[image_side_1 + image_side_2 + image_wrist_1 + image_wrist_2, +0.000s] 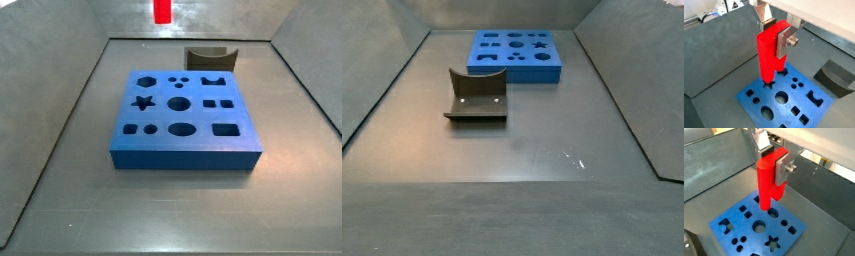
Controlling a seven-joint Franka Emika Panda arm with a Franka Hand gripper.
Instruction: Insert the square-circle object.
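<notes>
The block [476, 96] is held in the gripper, above the board [516, 52] at the far edge. The end effector [769, 79] hangs over the board, closed on the block. Block grasped; next, bring it to its holes.

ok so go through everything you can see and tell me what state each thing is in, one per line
tool: grey fingers closed on the red block, raised above the blue board, nearer its star-hole side
square-circle object: in the air above the board, gripped, not inserted
blue board: flat on the floor, every visible hole empty
</notes>
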